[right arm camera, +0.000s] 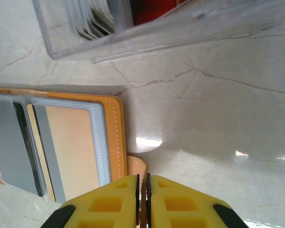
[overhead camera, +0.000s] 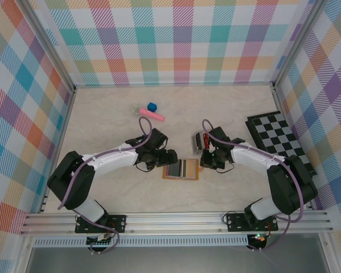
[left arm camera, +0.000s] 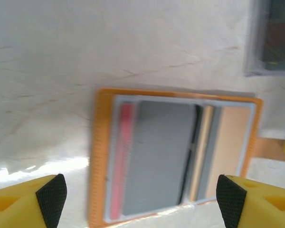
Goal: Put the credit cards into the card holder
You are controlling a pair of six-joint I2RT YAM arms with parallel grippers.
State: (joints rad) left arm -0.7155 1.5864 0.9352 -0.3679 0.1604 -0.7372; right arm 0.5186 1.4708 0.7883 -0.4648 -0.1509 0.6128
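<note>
The flat orange-brown leather-look card holder [left arm camera: 97,156] lies unfolded on the pale marbled surface [left arm camera: 61,57], with grey, red and tan credit cards [left arm camera: 156,156] seated in its slots. The left tool [left arm camera: 141,194] is held wide open and empty above it. The right tool [right arm camera: 142,183] is pinched shut on the holder's tan tab [right arm camera: 135,166]. That pinch is best used to steady the holder while the left tool folds its left side over.

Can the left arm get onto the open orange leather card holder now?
Probably yes: the left gripper, jaws open, hangs above the orange leather card holder, nothing between. The right gripper only pinches its tan tab.
</note>
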